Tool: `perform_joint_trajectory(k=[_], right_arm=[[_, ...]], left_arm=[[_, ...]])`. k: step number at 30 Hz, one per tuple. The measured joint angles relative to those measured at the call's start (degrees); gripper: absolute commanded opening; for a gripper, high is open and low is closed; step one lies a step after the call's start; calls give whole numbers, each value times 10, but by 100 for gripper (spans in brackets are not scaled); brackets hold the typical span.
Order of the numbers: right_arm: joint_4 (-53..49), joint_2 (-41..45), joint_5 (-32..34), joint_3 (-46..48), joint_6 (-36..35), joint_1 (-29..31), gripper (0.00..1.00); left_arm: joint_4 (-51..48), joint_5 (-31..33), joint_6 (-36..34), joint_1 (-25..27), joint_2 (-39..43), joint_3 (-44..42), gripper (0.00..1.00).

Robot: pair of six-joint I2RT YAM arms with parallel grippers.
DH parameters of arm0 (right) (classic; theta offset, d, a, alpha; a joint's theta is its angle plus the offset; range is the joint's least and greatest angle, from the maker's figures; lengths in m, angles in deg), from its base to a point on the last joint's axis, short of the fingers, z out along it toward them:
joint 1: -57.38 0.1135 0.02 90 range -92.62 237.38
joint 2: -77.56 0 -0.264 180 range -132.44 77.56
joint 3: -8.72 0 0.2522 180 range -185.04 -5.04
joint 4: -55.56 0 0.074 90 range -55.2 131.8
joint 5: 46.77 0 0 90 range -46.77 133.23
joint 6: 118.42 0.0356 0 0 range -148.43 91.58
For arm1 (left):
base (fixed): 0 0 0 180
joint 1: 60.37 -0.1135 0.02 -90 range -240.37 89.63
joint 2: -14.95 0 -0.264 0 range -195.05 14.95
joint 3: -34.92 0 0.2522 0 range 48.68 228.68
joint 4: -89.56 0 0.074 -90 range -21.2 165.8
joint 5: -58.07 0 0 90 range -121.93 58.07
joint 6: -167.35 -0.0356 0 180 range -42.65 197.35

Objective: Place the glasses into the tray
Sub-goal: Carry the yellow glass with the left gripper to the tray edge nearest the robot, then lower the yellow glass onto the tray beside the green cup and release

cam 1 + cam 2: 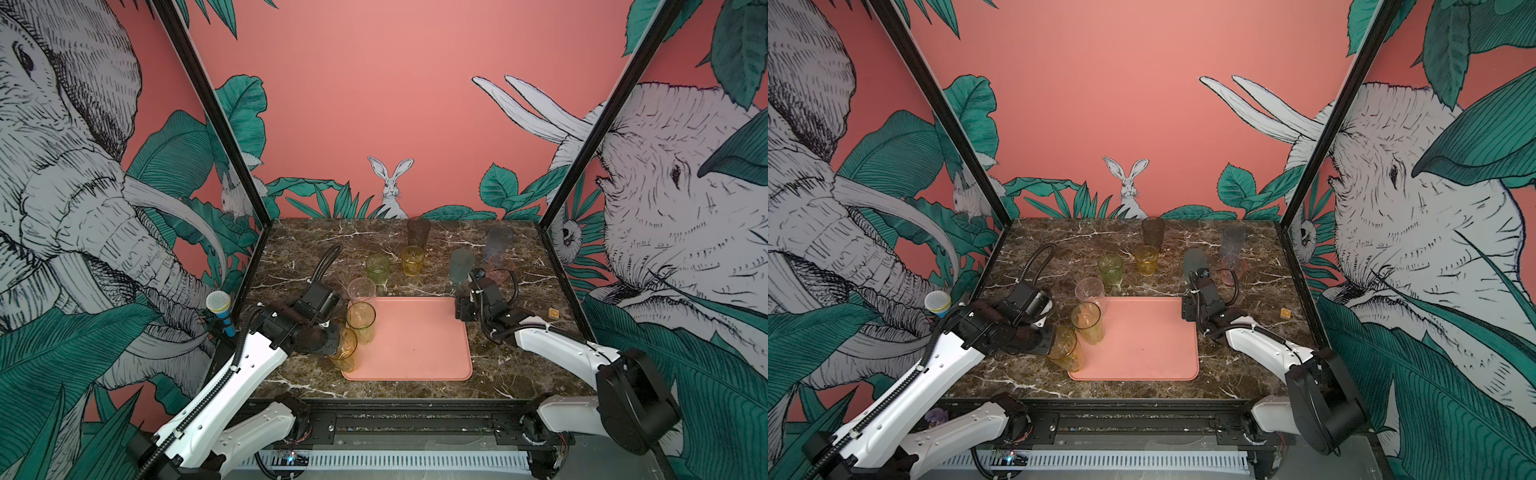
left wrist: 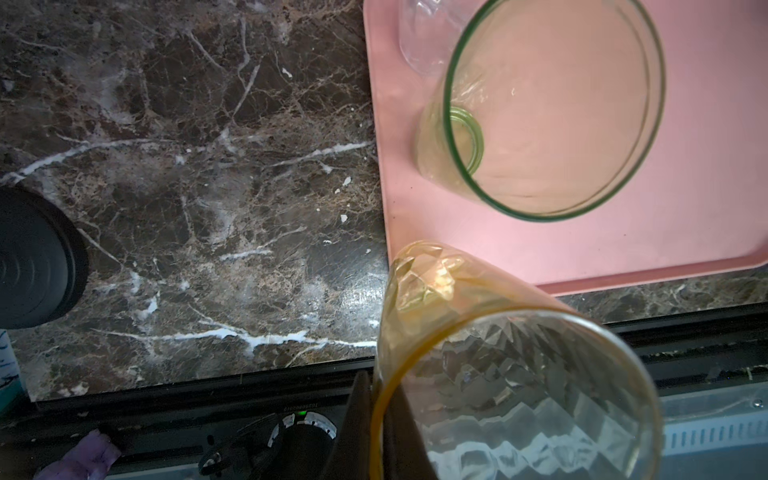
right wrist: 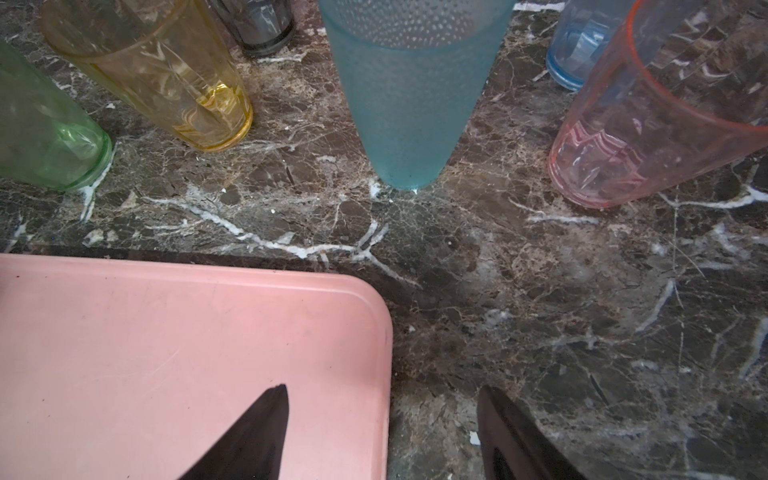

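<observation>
Starting at the far left, we see a toy microphone (image 1: 217,305) standing at the edge of the marble table (image 1: 299,257). To its right, the left gripper (image 1: 335,338) is clamped on the rim of a tall amber tumbler (image 1: 345,353). In the left wrist view its 2 fingers (image 2: 359,424) pinch the glass wall, 1 outside and 1 inside. The tumbler leans, with its base at the near left corner of the tray (image 1: 419,340); we cannot tell whether it touches down.

Along the tray's left side 2 glasses stand upright: a tall green-tinted tumbler (image 1: 360,323) near the amber one, and a clear tumbler (image 1: 361,291) at the far left corner.

Beyond the tray's far edge 6 more glasses stand on the table. First comes a short green glass (image 1: 377,269), then a short amber glass (image 1: 412,260) with a tall smoky grey tumbler (image 1: 418,232) behind it. Further right is a teal-grey tumbler (image 1: 461,266). Then come a lavender-blue tumbler (image 1: 497,243) towards the back and a pink tumbler (image 1: 500,269) just in front of it.

The right gripper (image 3: 382,415) hovers over the tray's far right corner — jaws spread apart, nothing between them. The teal-grey tumbler stands just beyond it. Well to the right, a small orange block (image 1: 553,312) lies near the table's edge.
</observation>
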Motion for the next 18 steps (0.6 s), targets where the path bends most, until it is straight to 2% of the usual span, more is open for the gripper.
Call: perform_joint_trajectory(k=[18], right_arm=[[3,-3,-2,0,0,0,74]], left_arm=[[41,36,52,97,-33,-26,0]])
